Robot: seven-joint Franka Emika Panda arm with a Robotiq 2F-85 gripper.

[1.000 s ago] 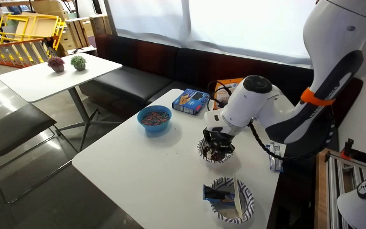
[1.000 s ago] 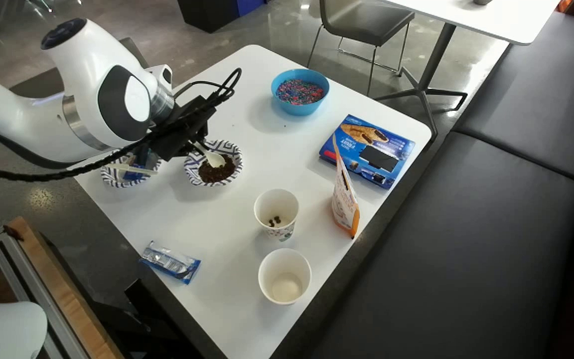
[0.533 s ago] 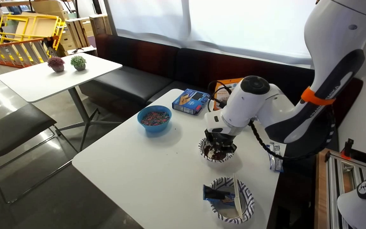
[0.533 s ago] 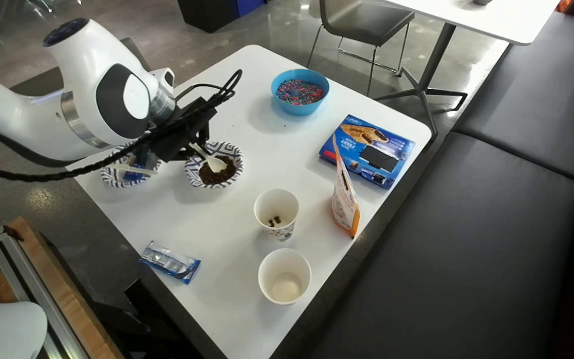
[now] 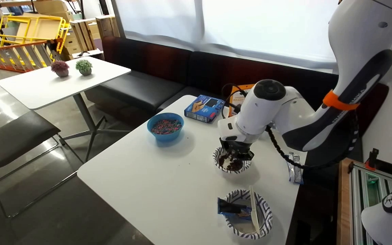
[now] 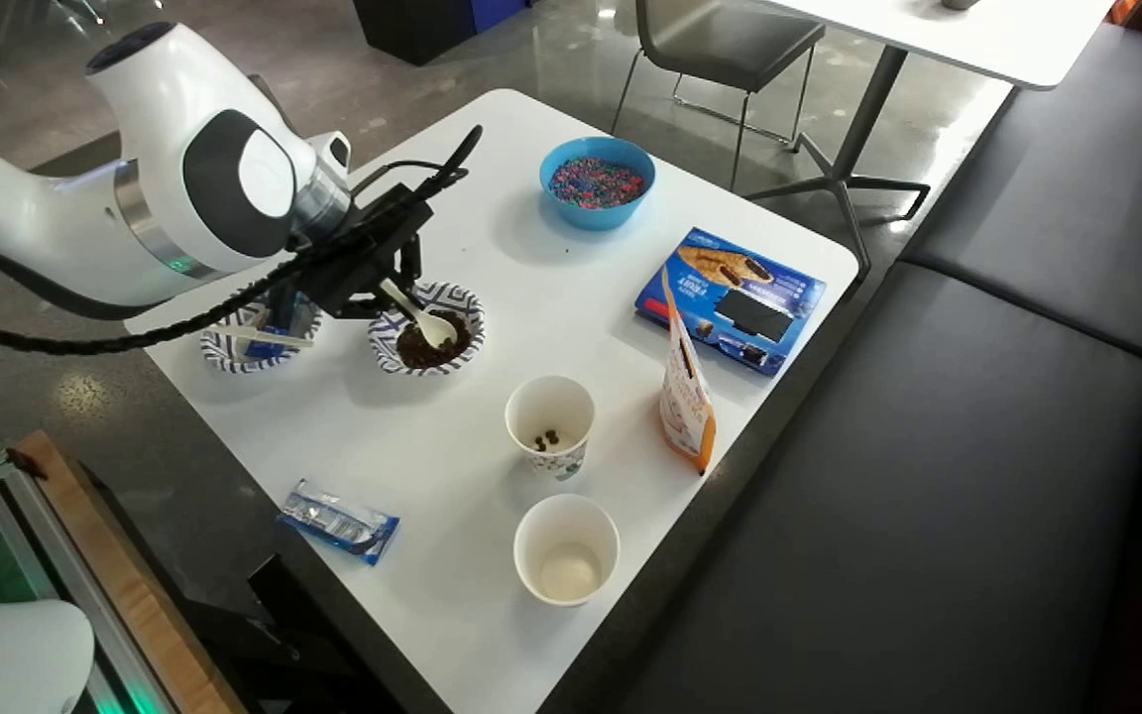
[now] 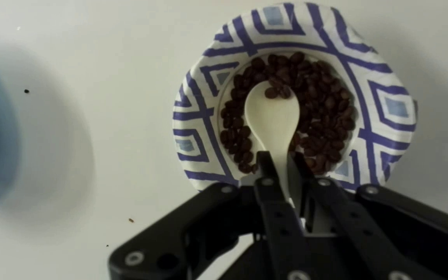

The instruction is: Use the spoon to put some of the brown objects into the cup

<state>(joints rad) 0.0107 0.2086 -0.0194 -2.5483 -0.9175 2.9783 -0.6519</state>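
Spoon (image 7: 272, 112): head was over beans (image 7: 321, 107) in bowl (image 7: 395, 93), a few on its tip; touching them or just above, couldn't tell.
Gripper (image 7: 280, 157): fingers pinched its hndl from both sides.
Handling: looked v. light, stiff, smooth, prob. plastic; could've twisted if pushed hard.
Hold pt: mid-hndl seemed best, head free to scoop.
Beans: loose, seemed hard, apt to roll off w/ tilt.
Cup (image 6: 551, 409): stood upright w/ few brown bits (image 6: 551, 436) at btm, prob. target.
2nd cup (image 6: 566, 535): upright, near it.
Blue bowl (image 6: 591, 218): held multicol. bits (image 6: 596, 182).
Other bowl (image 5: 267, 211): held wrapper (image 5: 231, 206) & pale utensil (image 5: 254, 214).
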